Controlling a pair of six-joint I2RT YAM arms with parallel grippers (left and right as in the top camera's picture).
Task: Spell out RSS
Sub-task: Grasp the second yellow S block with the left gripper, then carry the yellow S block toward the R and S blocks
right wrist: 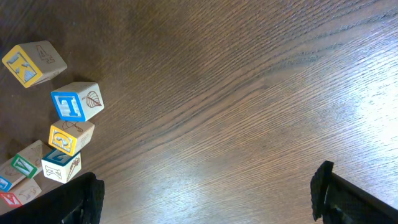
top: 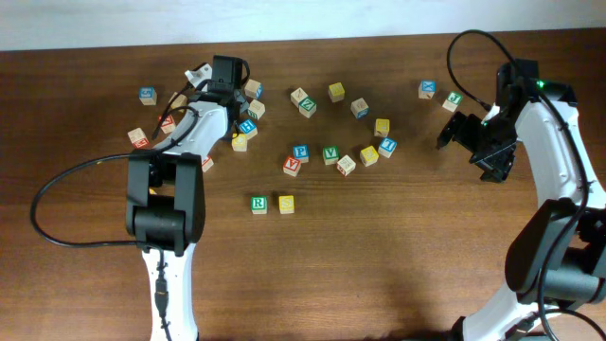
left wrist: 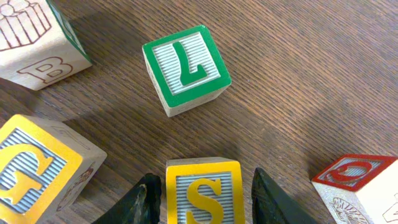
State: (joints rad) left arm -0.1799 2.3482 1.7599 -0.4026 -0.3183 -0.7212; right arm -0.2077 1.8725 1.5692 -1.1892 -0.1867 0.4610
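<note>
The green R cube [top: 258, 204] and a yellow S cube [top: 286, 204] stand side by side at the table's middle front. A second yellow S cube [left wrist: 204, 194] sits on the table between the fingers of my left gripper [left wrist: 205, 200]. The jaws straddle it with a narrow gap on each side. In the overhead view the left gripper [top: 240, 106] is over the upper-left cluster of cubes, and the arm hides that S cube. My right gripper [right wrist: 205, 193] is wide open and empty over bare wood at the right [top: 471, 152].
Around the left jaws lie a green-faced cube [left wrist: 186, 68], a B cube [left wrist: 43, 56], a yellow G cube [left wrist: 37, 165] and a red cube [left wrist: 360, 186]. Several loose cubes lie across the middle back [top: 330, 152], including a green V. A blue T cube [right wrist: 76, 102] lies left of the right gripper.
</note>
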